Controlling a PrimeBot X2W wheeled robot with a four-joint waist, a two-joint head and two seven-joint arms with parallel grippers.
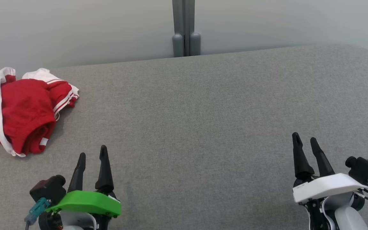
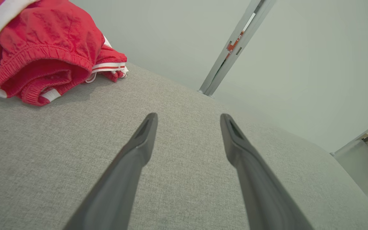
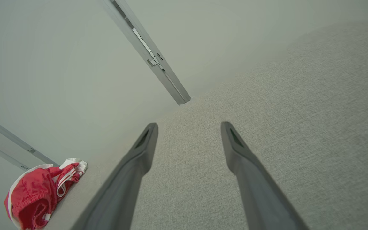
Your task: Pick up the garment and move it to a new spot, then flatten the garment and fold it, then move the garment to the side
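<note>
1. your left claw (image 1: 92, 151) sits closest to you, at the lower left of the head view under its green cover (image 1: 88, 203). its two dark fingers stand parted with a clear gap and hold nothing, with bare grey fabric in front of them.
2. your right claw (image 1: 304, 136), under its white cover (image 1: 326, 187) at the lower right, is parted the same way and holds nothing. it is well apart from the left one.
3. the biggest thing before you is the grey table top, a wide fabric-covered surface running across the whole head view, with a rounded far right corner.
4. behind it you see the pale wall (image 1: 75, 28), split by a grey post (image 1: 186, 28) that meets the table top's far edge near the middle.
5. the garment (image 1: 24, 111), red with white stripes and an elastic waistband, lies crumpled in a heap at the table top's far left. it is ahead of and to the left of your left claw, not touching it, and well apart from your right claw.
6. the smallest thing is a teal plug (image 1: 37, 209), sticking out beside the black block on your left wrist.
</note>
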